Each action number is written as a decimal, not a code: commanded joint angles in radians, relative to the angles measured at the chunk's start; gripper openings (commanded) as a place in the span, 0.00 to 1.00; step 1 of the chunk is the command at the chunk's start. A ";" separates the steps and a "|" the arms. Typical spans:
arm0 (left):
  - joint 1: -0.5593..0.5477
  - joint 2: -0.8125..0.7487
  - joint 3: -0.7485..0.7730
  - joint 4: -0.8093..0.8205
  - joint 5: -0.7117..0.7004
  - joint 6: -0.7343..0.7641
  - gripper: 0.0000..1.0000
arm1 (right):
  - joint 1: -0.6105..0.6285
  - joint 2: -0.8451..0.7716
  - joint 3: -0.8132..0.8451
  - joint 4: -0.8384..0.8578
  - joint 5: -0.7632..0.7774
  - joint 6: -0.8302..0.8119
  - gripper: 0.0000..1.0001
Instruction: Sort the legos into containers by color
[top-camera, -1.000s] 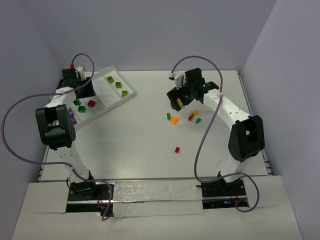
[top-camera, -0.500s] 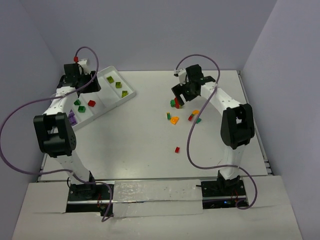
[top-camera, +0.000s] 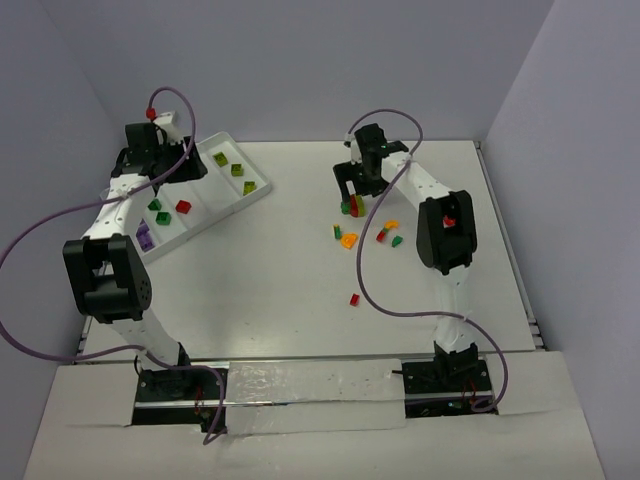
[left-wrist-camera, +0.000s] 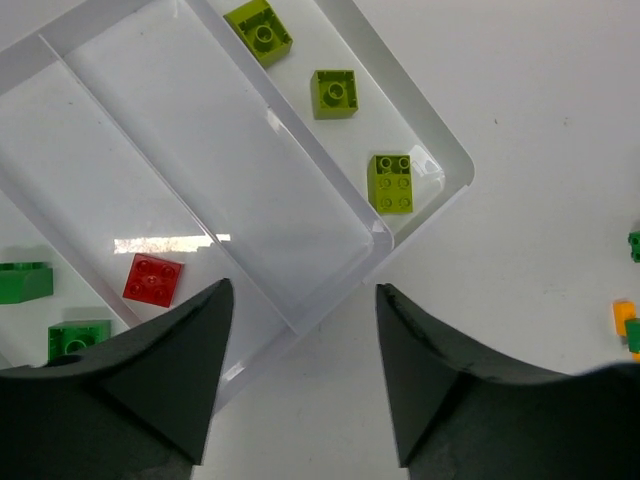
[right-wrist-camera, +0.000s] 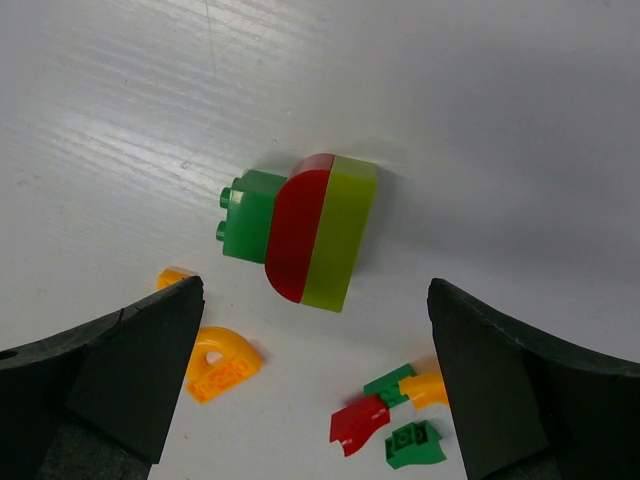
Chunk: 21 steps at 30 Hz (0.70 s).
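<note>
The white tray (top-camera: 264, 189) lies at the back left, its compartments holding three lime bricks (left-wrist-camera: 389, 183), a red brick (left-wrist-camera: 152, 280), green bricks (left-wrist-camera: 78, 338) and a purple one (top-camera: 145, 237). My left gripper (left-wrist-camera: 305, 300) is open and empty, high above the tray's back part; it also shows in the top view (top-camera: 178, 168). My right gripper (right-wrist-camera: 315, 290) is open and empty, hovering over a joined green, red and lime stack (right-wrist-camera: 298, 232) on the table (top-camera: 352, 208). An orange arch (right-wrist-camera: 220, 365) and a cluster of small red, green and orange pieces (right-wrist-camera: 358, 420) lie near it.
A lone red brick (top-camera: 354, 298) lies mid-table. A yellow-green piece (top-camera: 337, 231) sits beside the orange arch. Purple cables loop above both arms. Grey walls close in the back and sides.
My right arm has folded upward and its gripper has dropped closer to the stacked bricks. My left gripper has shifted slightly back over the tray. No brick has moved.
</note>
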 joint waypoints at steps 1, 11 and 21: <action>-0.004 -0.046 -0.008 0.002 0.035 -0.028 0.79 | 0.021 0.036 0.069 -0.028 0.030 0.057 1.00; -0.009 -0.069 -0.014 -0.012 0.060 -0.048 0.87 | 0.040 0.098 0.100 -0.002 0.056 0.093 1.00; -0.017 -0.107 -0.056 0.010 0.113 -0.063 0.85 | 0.040 0.145 0.124 0.002 0.079 0.100 0.89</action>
